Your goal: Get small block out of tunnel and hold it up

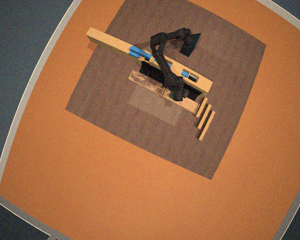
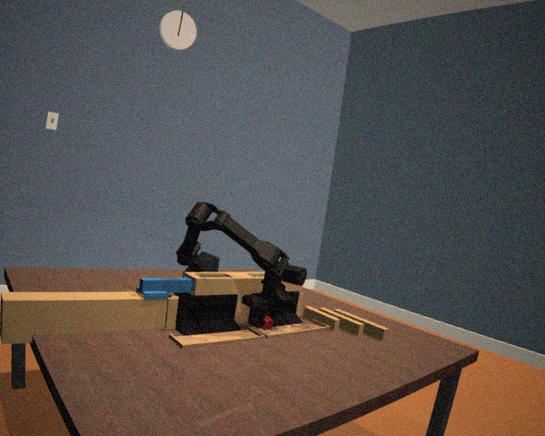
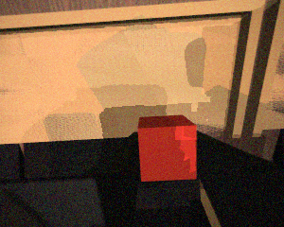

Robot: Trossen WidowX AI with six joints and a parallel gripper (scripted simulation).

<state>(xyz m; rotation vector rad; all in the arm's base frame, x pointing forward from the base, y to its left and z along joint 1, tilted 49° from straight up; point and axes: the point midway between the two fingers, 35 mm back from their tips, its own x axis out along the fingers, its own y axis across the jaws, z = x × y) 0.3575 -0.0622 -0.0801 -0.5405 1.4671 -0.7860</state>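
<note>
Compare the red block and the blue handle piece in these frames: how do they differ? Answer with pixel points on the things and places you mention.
The red block (image 2: 267, 322) (image 3: 168, 153) is a compact cube, while the blue handle piece (image 1: 140, 52) (image 2: 166, 285) is a long bar. The block is low down by the hand (image 2: 269, 319), whereas the handle piece lies higher, at the tunnel's (image 1: 204, 83) (image 2: 216, 285) end, away from the hand. Both are plain, strongly coloured and straight-edged.

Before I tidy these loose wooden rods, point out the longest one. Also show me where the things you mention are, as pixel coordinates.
The outermost rod (image 1: 207, 125) (image 2: 364, 322), the last in the row of three and farthest from the wooden tunnel (image 1: 203, 82) (image 2: 216, 284). It looks longer than both other rods.
</note>
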